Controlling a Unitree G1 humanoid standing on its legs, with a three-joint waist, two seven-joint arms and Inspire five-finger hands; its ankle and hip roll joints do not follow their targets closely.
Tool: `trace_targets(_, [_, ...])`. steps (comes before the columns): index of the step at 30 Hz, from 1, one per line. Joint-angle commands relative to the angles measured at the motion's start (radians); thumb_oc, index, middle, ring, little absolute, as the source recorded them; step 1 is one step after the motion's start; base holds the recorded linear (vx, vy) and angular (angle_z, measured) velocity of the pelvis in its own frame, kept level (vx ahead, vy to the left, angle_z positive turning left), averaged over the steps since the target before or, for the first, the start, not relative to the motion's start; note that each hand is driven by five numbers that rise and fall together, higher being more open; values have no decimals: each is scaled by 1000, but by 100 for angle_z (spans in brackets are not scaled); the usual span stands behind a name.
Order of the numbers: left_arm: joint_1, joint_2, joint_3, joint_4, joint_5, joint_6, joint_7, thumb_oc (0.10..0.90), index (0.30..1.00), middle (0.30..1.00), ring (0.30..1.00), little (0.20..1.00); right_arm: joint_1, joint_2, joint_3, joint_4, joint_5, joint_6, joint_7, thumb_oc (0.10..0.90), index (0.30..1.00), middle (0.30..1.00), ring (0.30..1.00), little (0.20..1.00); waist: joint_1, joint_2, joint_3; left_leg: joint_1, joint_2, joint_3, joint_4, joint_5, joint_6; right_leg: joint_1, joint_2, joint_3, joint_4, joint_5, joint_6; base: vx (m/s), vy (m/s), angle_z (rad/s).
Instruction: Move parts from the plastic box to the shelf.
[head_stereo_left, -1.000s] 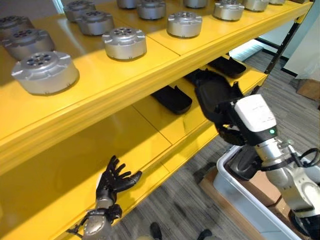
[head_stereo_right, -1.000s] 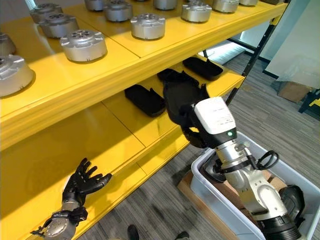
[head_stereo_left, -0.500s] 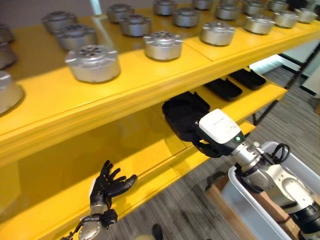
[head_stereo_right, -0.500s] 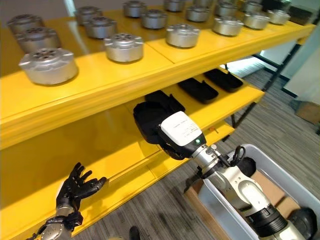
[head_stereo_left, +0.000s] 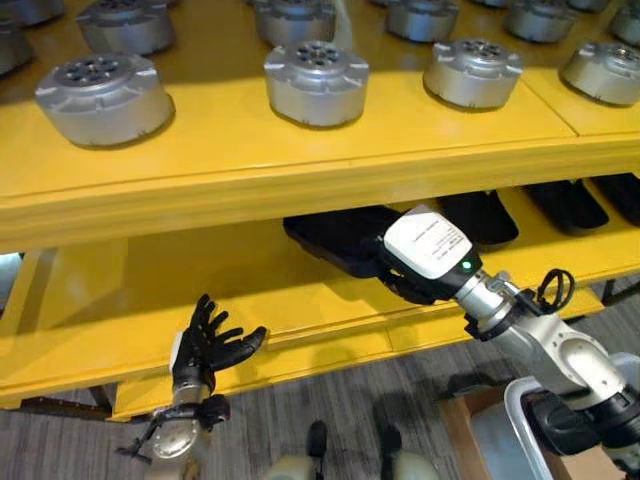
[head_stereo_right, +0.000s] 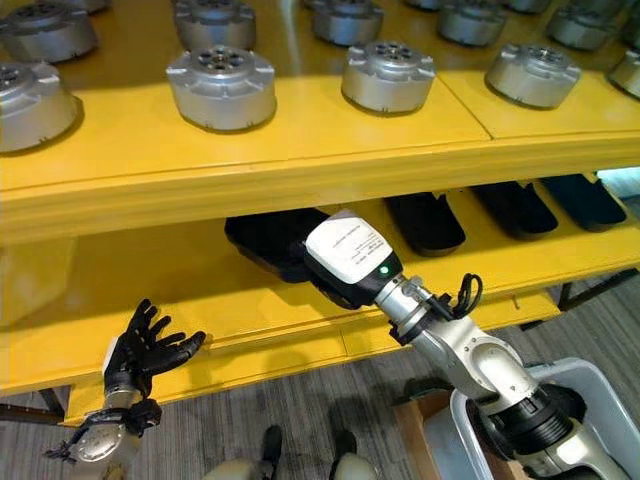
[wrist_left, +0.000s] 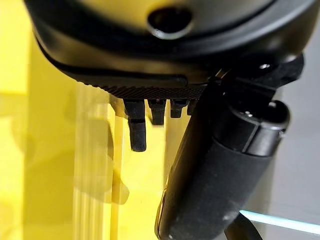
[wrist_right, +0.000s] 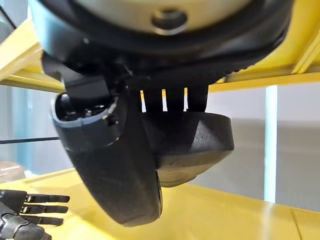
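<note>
At 7 o'clock the left hand (head_stereo_left: 205, 345) hovers with fingers spread, empty, by the lower shelf (head_stereo_left: 120, 290) edge. At centre the right hand (head_stereo_left: 400, 280), partly hidden under the upper shelf, clasps a black tray part (wrist_right: 192, 145) over the lower shelf

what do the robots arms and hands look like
Both arms are silver-grey metal with dark joints. The left hand is black, with slim fingers. The right hand is black too, with a white cover on its back showing a small green light, and black cable loops at its wrist.
</note>
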Motion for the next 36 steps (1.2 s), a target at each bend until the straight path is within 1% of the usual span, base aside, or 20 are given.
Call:
trace_targets(1, [-25, 32, -21, -38, 23, -50, -13, 900, 1000, 1000, 1000, 1000, -190, 14, -58, -70, 74, 3, -82, 400, 300, 300, 300, 300, 1, -20, -79, 74, 32, -1, 11, -121, -43, -2, -47, -64, 33, 48, 40, 87, -127, 20])
trace_targets(7, [-12, 22, -33, -45, -3, -36, -17, 900, 1000, 1000, 1000, 1000, -191, -9, -58, -57, 100, 6, -75, 400, 300, 300, 300, 300, 5, -16, -92, 72, 82, -14, 3, -111, -83, 54, -32, -144, -8, 36, 33, 53, -149, 17])
trace_targets(11, [2, 24, -31, -60, -5, -34, -21, 900, 1000, 1000, 1000, 1000, -196, -18, -63, -61, 102, 3, -82, 400, 300, 300, 300, 300, 11, -11, -89, 68, 103, -20, 1, -100, -101, 70, -17, -164, -18, 24, 23, 1, -138, 11])
trace_targets(15, [2, 29, -38, -59, -19, -36, -14, 900, 1000, 1000, 1000, 1000, -248, -16, -41, -42, 103, 9, -100, 400, 300, 300, 300, 300, 33, 3, -57, 11, 115, -44, 47, -81, -126, 76, -4, -190, -36, 11, 2, -98, -125, 15])
trace_targets(16, [-14, 31, -51, -50, -30, -37, -18, 900, 1000, 1000, 1000, 1000, -265, -18, -34, -28, 103, 17, -117, 400, 300, 300, 300, 300, 24, -1, -25, -48, 118, 14, 161, -105, -143, 73, -22, -209, -28, 5, -8, -216, -112, 15])
trace_targets(17, [-17, 31, -51, -50, -30, -37, -18, 900, 1000, 1000, 1000, 1000, -268, -18, -33, -26, 103, 17, -118, 400, 300, 300, 300, 300, 22, -1, -25, -59, 115, 12, 172, -104, -141, 69, -24, -210, -29, 10, -8, -162, -44, 33])
trace_targets(18, [-23, 33, -59, -51, -35, -38, -20, 900, 1000, 1000, 1000, 1000, -273, -15, -30, -20, 102, 22, -128, 400, 300, 300, 300, 300, 10, -4, -16, -79, 145, 65, 210, -110, -145, 65, -33, -221, -23, 7, -10, -73, 7, 63])
trace_targets(19, [-25, 33, -59, -51, -35, -38, -20, 900, 1000, 1000, 1000, 1000, -276, -15, -29, -18, 101, 22, -130, 400, 300, 300, 300, 300, 9, -5, -17, -89, 142, 65, 215, -105, -144, 58, -35, -222, -24, 13, -11, -83, 23, 66])
trace_targets(20, [-30, 36, -66, -49, -44, -37, -22, 900, 1000, 1000, 1000, 1000, -285, -2, -20, 6, 97, 36, -141, 400, 300, 300, 300, 300, -1, -6, -11, -91, 181, 113, 228, -96, -145, 49, -43, -227, -21, 18, -13, -49, 29, 51])
trace_targets(21, [-30, 35, -66, -48, -45, -37, -22, 900, 1000, 1000, 1000, 1000, -287, -1, -18, 8, 97, 36, -142, 400, 300, 300, 300, 300, -1, -5, -11, -91, 182, 115, 228, -97, -145, 48, -42, -226, -20, 18, -14, -15, 106, 23])
trace_targets(22, [-25, 41, -62, -64, -57, -46, -24, 900, 1000, 1000, 1000, 1000, -307, 26, -9, 49, 79, 63, -164, 400, 300, 300, 300, 300, -5, -2, -11, -67, 288, 121, 221, -44, -169, 34, -47, -212, -3, 15, -10, 15, 136, 8])
trace_targets(23, [-26, 47, -60, -67, -59, -48, -20, 900, 1000, 1000, 1000, 1000, -316, 31, -6, 65, 79, 70, -172, 400, 300, 300, 300, 300, -3, 4, -9, -57, 329, 114, 214, -10, -176, 28, -53, -204, 15, 9, -5, 12, 125, 3])
trace_targets(24, [-26, 47, -59, -67, -60, -48, -20, 900, 1000, 1000, 1000, 1000, -319, 32, -4, 68, 79, 70, -175, 400, 300, 300, 300, 300, -3, 5, -8, -55, 333, 114, 208, -6, -180, 25, -50, -203, 21, 5, -6, -10, 143, -8])
trace_targets(25, [-33, 51, -66, -69, -69, -50, -10, 900, 1000, 1000, 1000, 1000, -329, 44, -8, 99, 82, 89, -192, 400, 300, 300, 300, 300, -5, 25, -6, -41, 363, 95, 179, 31, -182, 5, -63, -202, 67, -9, -1, 21, 151, 10])
trace_targets(26, [-35, 43, -67, -65, -78, -47, -10, 900, 1000, 1000, 1000, 1000, -324, 44, -17, 115, 80, 99, -200, 400, 300, 300, 300, 300, -16, 45, -8, -38, 334, 99, 146, 1, -177, -6, -76, -198, 99, -20, 0, 35, 220, 10])
trace_targets(27, [-39, 44, -78, -67, -85, -43, -16, 900, 1000, 1000, 1000, 1000, -316, 40, -29, 113, 69, 106, -203, 400, 300, 300, 300, 300, -25, 54, -5, -38, 325, 134, 140, -22, -175, -7, -99, -206, 125, -28, -1, 45, 183, 41])
trace_targets(29, [-44, 60, -90, -81, -86, -46, -24, 900, 1000, 1000, 1000, 1000, -318, 45, -47, 144, 63, 129, -221, 400, 300, 300, 300, 300, -21, 69, 9, -36, 302, 145, 133, -41, -171, -23, -132, -218, 166, -34, -1, -8, 187, 40])
trace_targets(32, [-67, 89, -103, -83, -79, -51, -25, 900, 1000, 1000, 1000, 1000, -353, 44, -43, 187, 53, 151, -242, 400, 300, 300, 300, 300, -18, 74, 33, -44, 278, 148, 136, -57, -164, -58, -164, -210, 204, -36, 7, -65, 157, 11])
trace_targets(34, [-70, 129, -94, -100, -65, -60, -19, 900, 1000, 1000, 1000, 1000, -439, 57, -28, 258, 27, 190, -270, 400, 300, 300, 300, 300, -4, 84, 88, -86, 230, 153, 178, -89, -145, -124, -202, -173, 227, -14, 23, -103, 216, 4])
trace_targets(36, [-72, 129, -92, -99, -65, -60, -19, 900, 1000, 1000, 1000, 1000, -446, 59, -25, 263, 27, 190, -273, 400, 300, 300, 300, 300, -1, 81, 87, -92, 227, 157, 185, -92, -142, -133, -205, -166, 231, -14, 24, -47, 77, -13])
